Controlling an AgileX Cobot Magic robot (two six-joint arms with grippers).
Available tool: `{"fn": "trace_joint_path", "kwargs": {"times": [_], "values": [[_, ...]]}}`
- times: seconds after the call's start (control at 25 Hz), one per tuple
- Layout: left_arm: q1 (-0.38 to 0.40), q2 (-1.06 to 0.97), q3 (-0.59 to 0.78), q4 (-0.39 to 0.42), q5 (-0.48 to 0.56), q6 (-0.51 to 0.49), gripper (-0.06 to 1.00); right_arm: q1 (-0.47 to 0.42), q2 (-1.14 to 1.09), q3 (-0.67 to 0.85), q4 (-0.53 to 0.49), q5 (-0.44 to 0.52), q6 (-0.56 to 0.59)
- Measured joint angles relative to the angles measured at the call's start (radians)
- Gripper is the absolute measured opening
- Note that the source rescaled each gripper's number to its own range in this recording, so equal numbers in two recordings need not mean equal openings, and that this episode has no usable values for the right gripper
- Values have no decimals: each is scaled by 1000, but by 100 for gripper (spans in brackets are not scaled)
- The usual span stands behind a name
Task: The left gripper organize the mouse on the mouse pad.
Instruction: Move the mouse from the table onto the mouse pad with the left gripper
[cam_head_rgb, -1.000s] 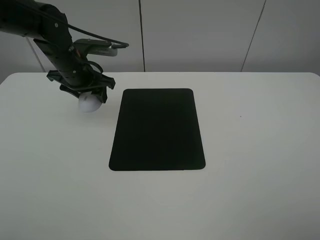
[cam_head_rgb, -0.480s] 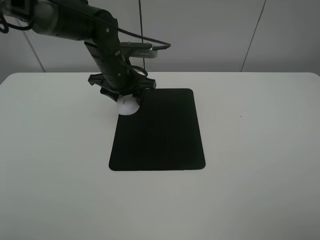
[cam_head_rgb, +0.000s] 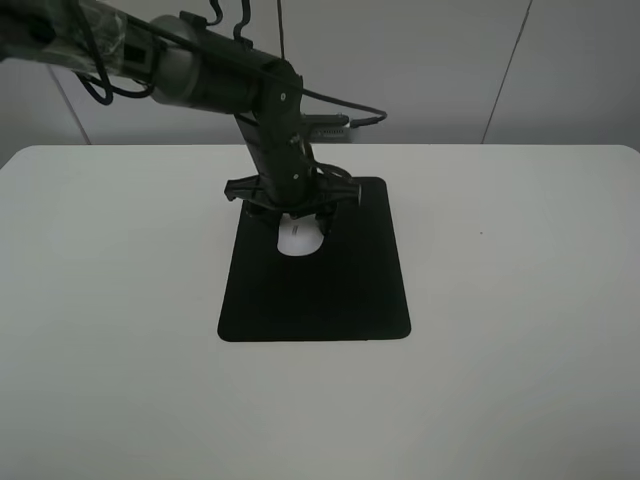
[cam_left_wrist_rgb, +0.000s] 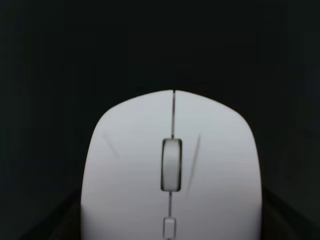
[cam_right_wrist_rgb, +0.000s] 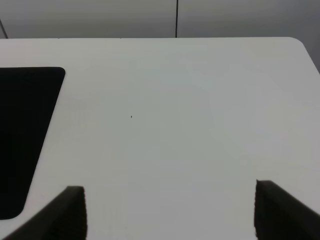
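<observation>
The white mouse (cam_head_rgb: 298, 240) sits low on the far half of the black mouse pad (cam_head_rgb: 330, 295). My left gripper (cam_head_rgb: 297, 216) hangs straight over it, its black fingers at the mouse's two sides, shut on it. In the left wrist view the mouse (cam_left_wrist_rgb: 170, 165) fills the middle with its grey scroll wheel facing the camera, the dark pad (cam_left_wrist_rgb: 160, 45) lies behind it, and a dark finger (cam_left_wrist_rgb: 62, 225) shows at the edge of the mouse. I cannot tell whether the mouse touches the pad. My right gripper (cam_right_wrist_rgb: 170, 215) is open over bare table.
The pad lies in the middle of a white table (cam_head_rgb: 520, 300) with a pale wall behind. The left arm and its cables reach in from the back left. In the right wrist view a corner of the pad (cam_right_wrist_rgb: 20, 140) shows beside the table top.
My left gripper has carried the mouse rightward from the table left of the pad to over the pad's far half, and has come down lower there.
</observation>
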Motion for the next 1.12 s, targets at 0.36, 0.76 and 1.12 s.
{"fn": "trace_joint_path", "kwargs": {"times": [0.36,0.76,1.12], "values": [[-30,14,-6,-1,-77,-129,0,0,0,0,0,0,0],[-32,65,-9,0,-85,-155,0,0,0,0,0,0,0],[-32,69,-9,4,-86,-155,0,0,0,0,0,0,0]]}}
